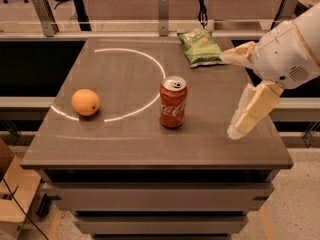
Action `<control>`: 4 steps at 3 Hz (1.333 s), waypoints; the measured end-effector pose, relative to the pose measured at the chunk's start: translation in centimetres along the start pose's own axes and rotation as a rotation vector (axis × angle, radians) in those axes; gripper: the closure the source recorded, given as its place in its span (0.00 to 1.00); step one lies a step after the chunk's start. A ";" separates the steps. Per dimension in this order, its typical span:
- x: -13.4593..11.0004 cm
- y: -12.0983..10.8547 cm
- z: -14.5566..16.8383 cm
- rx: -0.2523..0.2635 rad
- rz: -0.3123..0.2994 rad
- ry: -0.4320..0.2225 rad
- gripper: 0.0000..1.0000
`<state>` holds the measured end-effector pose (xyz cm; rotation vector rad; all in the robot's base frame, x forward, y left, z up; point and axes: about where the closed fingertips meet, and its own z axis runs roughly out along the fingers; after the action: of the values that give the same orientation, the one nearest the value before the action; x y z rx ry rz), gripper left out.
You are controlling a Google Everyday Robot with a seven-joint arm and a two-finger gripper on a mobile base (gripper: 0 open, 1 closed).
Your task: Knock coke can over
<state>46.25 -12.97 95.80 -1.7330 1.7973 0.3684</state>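
**Inspector:** Position of the can?

**Recorder:** The can [173, 103] stands upright on the table [150, 144], near the middle and a little toward the front. It is red, with the white script facing the camera and the silver top and tab up. It stands just beside the right bend of the white arc [150, 64] marked on the table.

**Inspector:** The gripper?

**Recorder:** The gripper [228, 95] hangs over the right side of the table, to the right of the can and apart from it. Its fingers are spread wide. One finger [237, 56] points left, its tip close to the right edge of the chip bag [201, 47] as seen from the camera. The other finger [250, 111] angles down and left, with its tip seen against the right part of the table. I cannot tell whether that tip touches the surface. The white arm [290, 49] comes in from the right of the view.

**Inspector:** Other items?

**Recorder:** An orange [85, 102] rests on the left side, at the arc's lower left stretch and well apart from the can. The chip bag is green and lies flat toward the back, right of centre, behind the can and apart from it.
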 end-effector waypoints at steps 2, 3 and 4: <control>-2.2 -1.5 6.6 -0.062 0.055 -0.161 0.00; -3.4 -1.8 9.7 -0.105 0.069 -0.234 0.00; -4.4 -2.5 12.0 -0.136 0.075 -0.297 0.00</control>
<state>51.31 -2.62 89.63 -1.6054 1.6548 0.7536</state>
